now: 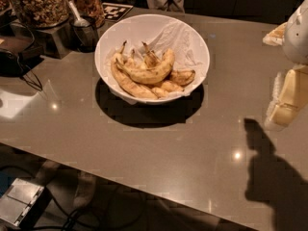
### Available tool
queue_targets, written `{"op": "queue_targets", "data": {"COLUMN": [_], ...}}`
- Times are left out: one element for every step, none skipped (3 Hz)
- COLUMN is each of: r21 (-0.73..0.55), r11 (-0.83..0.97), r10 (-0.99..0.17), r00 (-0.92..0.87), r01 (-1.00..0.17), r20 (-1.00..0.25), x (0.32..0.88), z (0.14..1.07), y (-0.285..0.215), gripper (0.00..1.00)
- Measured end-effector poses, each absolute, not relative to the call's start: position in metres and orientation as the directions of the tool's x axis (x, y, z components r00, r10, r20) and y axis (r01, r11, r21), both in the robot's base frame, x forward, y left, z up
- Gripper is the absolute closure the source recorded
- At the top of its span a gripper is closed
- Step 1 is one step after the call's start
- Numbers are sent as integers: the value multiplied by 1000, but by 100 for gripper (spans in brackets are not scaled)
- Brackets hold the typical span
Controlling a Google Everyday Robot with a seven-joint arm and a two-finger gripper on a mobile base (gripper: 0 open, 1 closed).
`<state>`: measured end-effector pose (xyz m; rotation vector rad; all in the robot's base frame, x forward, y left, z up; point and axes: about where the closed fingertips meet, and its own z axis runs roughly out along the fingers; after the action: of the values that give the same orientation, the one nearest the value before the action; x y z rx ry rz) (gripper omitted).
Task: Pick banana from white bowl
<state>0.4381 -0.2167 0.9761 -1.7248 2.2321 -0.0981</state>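
**Gripper off to the right, banana in the bowl**

The gripper [283, 105] hangs at the right edge of the table [159, 153], pale cream under the arm's rounded white casing [298, 32]. It is well apart from the fruit and holds nothing that I can see. Its grip is fully open. Its dark shadow [269, 177] falls across the tabletop below it, toward the near edge.

Over to the left, past a bare stretch of glossy brown tabletop, sits the white bowl [99, 57], lined with crumpled white paper [180, 37]. The banana [150, 75] lies on top of the heap inside, plump and strongly curved, yellow with brown speckles. Its thin dark stem points back and its other end curls up toward the back. A longer, slimmer banana [127, 84] lies beneath it along the near left wall, and a few smaller ones are tucked in to the right.

Behind the bowl, at the far left corner, stand two glass jars of nuts [38, 4]. A small metal cup with a scoop [84, 29] stands just beside the bowl's rim.
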Motion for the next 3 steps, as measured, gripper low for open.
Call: {"op": "queue_targets", "data": {"r21": [-245, -269, -284], "r11": [270, 232, 172], "r10": [-953, -961, -972], "r00": [-222, -178, -116], "r01": [-931, -935, -943], "r20": [-207, -210, -204], "x": [438, 446, 461], "z": [976, 982, 988], "y": [-217, -208, -198], "gripper": [0, 0, 0]}}
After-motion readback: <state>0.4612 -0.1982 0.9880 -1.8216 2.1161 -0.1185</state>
